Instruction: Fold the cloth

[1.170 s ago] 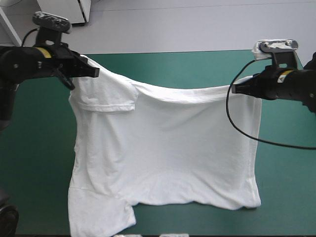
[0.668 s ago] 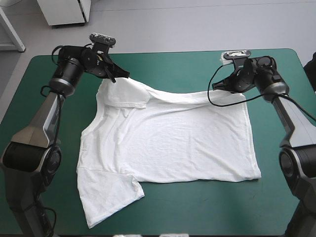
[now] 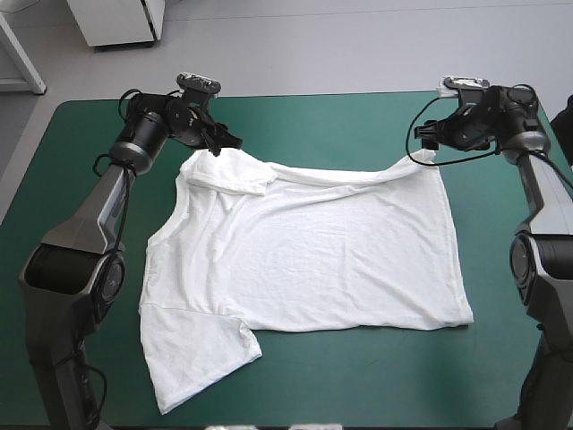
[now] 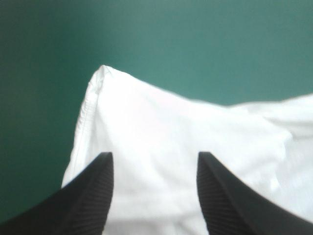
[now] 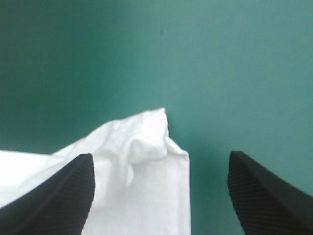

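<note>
The white T-shirt [image 3: 304, 260] lies spread on the teal-green cover, with one sleeve [image 3: 231, 175] folded over at its far left corner and the other sleeve [image 3: 192, 358] sticking out at the near left. My left gripper [image 3: 224, 141] hovers at that far left corner, open, with the shirt's corner [image 4: 146, 122] lying loose under and ahead of its fingers [image 4: 93, 176]. At the far right corner my right gripper [image 3: 430, 136] is open too. A crumpled white corner [image 5: 146, 137] lies below its spread fingers [image 5: 73, 181], and nothing is gripped.
Bare teal-green cover [image 3: 376, 376] runs along the near side, and strips lie left and right of the shirt. The table's far edge [image 3: 322, 95] is a short way beyond both grippers.
Earlier both grippers held the shirt's far edge raised and shut on it. They lowered it toward the far side, then opened, and the shirt now lies released.
</note>
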